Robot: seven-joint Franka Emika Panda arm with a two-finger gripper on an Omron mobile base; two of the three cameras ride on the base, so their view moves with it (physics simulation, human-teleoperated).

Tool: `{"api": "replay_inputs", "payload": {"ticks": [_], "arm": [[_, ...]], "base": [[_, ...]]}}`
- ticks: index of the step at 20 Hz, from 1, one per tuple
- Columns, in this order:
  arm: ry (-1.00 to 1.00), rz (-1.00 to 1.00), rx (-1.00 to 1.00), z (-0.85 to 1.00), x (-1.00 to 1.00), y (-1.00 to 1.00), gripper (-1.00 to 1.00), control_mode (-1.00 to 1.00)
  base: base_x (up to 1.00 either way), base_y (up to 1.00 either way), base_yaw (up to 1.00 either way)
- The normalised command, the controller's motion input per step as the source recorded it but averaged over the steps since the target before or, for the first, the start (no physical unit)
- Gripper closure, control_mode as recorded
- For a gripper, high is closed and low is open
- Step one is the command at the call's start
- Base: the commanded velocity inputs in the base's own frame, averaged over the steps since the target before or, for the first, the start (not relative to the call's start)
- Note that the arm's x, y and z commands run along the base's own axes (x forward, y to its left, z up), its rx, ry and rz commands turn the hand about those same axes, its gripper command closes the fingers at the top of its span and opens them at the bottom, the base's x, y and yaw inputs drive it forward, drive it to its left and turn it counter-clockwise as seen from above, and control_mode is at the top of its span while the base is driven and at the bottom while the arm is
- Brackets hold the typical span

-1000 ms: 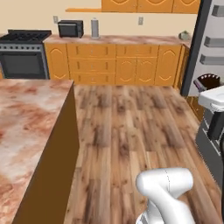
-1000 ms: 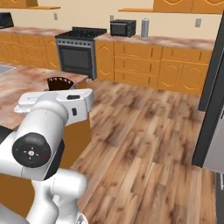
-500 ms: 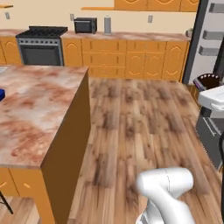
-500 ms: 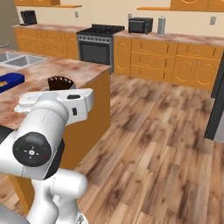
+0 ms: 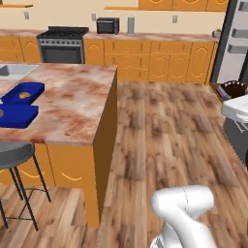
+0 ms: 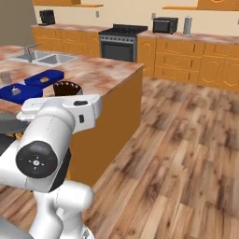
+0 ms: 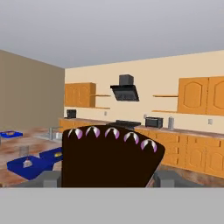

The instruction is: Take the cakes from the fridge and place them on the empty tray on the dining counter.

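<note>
1. The gripper (image 7: 111,180) is clamped on the chocolate cake (image 7: 111,153). Its two grey fingers (image 7: 50,179) sit against either side of the dark slice, with the jaws spread wide around it.
2. In the right base view the chocolate cake (image 6: 66,88) rides just above the white hand, beside the dining counter (image 6: 107,74) and not touching its top.
3. In the left base view the same cake (image 5: 235,89) shows at the right edge, over the wooden floor (image 5: 169,131), well apart from the trays.
4. Two blue trays lie side by side on the counter's marble top, close to the steel sink (image 6: 44,58).
5. The farther tray (image 6: 44,77) carries a golden pastry (image 6: 44,79).
6. The nearer tray (image 6: 23,92) holds a small pale piece (image 6: 14,90), too small to name.
7. A grey bar stool (image 5: 14,155) stands against the counter's near side.
8. The fridge (image 5: 237,38) stands at the far right, beside the orange wall cabinets.
</note>
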Motion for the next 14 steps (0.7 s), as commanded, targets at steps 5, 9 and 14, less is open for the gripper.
{"api": "replay_inputs", "payload": {"ticks": [5,9,14], "arm": [[0.0,0.0,0.0,0.0,0.0,0.0,1.0,1.0],[0.0,0.0,0.0,0.0,0.0,0.0,1.0,1.0],[0.0,0.0,0.0,0.0,0.0,0.0,1.0,1.0]], "base": [[-0.3,1.0,0.0],[0.19,1.0,0.0],[0.36,1.0,0.0]]}}
